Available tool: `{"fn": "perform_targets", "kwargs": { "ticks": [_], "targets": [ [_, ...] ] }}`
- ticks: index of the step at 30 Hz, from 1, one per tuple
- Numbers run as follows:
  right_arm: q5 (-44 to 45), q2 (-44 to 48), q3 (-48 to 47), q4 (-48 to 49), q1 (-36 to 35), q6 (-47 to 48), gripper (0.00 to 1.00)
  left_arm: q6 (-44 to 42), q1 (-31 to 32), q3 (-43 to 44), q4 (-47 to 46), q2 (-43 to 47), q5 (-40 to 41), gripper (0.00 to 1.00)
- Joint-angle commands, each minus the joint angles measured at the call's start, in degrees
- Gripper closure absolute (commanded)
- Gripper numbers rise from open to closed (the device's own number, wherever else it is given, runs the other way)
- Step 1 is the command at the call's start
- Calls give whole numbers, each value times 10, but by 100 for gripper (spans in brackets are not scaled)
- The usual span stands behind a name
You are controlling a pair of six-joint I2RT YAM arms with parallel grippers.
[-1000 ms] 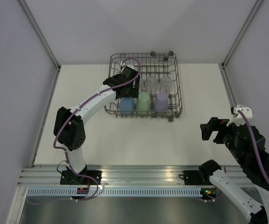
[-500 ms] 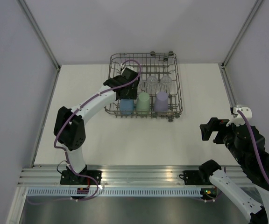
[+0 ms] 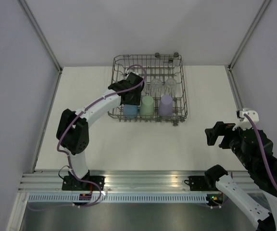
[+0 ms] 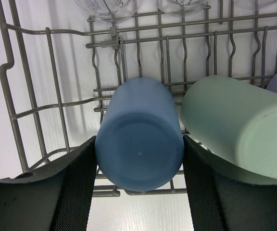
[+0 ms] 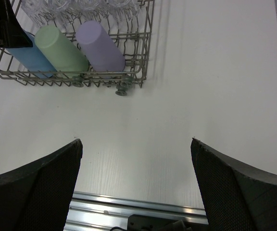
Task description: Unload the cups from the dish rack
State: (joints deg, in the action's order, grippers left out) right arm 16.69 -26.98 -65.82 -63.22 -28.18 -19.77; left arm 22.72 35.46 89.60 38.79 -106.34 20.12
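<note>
Sitting at the far side of the table [image 3: 129,144], the rack [image 3: 145,56] holds the cups tilted, bases up, likely for draining: blue cup [image 4: 139,154], green cup [image 3: 147,104] and lilac cup [image 3: 166,103] in the near row, glasses [image 3: 163,85] behind. The left gripper [image 4: 139,140] reaches in, its fingers [image 4: 78,187] straddling the blue cup, probably to lift it first; whether they squeeze it, I cannot tell. The right gripper [image 5: 134,141] hangs well apart, fingers spread wide

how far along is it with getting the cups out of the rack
Done: nothing yet, no cup stands on the table. In hand: the left tool straddles the blue cup, fingers close on both sides; a firm grip is not certain. Left: blue cup, green cup, lilac cup and clear glasses all sit in the dish rack. The right tool hangs open, empty.
</note>
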Motion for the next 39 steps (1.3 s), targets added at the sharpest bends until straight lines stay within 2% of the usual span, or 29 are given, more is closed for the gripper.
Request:
{"fn": "perform_targets", "kwargs": {
  "ticks": [1,2,4,5,7,10,19,23,25,27,28,31,35,39],
  "targets": [
    [-6,0,0,8,-2,4,2,-3,0,-1,-9,0,-9,51],
    [-5,-1,-1,9,-2,4,2,-4,0,0,-10,3,-10,60],
    [-5,0,0,10,-2,3,2,-3,0,1,-9,17,-14,69],
    [-5,0,0,12,-3,3,2,-2,0,1,-8,24,-14,77],
    [-6,0,3,13,-3,3,2,-1,0,4,-6,47,-13,83],
    [-9,-2,5,18,-3,4,2,0,0,9,-1,82,-4,98],
    [-12,-3,16,46,-3,2,2,7,1,26,14,180,6,98],
    [-17,-3,27,75,-3,-11,2,15,2,11,-4,249,-25,98],
    [-60,0,34,93,-2,-18,2,18,2,-19,-32,300,-57,98],
    [-109,5,49,136,-3,-27,2,33,2,-48,-87,362,-103,98],
    [-164,11,56,156,-2,-40,2,41,2,-80,-108,384,-123,98],
    [-265,12,80,263,-3,-70,2,88,2,-153,-207,456,-198,98],
    [-387,-10,106,374,-3,-121,2,144,1,-234,-338,512,-284,98],
    [-437,-39,125,462,-2,-184,2,223,1,-321,-503,543,-361,98]
  ]
}}
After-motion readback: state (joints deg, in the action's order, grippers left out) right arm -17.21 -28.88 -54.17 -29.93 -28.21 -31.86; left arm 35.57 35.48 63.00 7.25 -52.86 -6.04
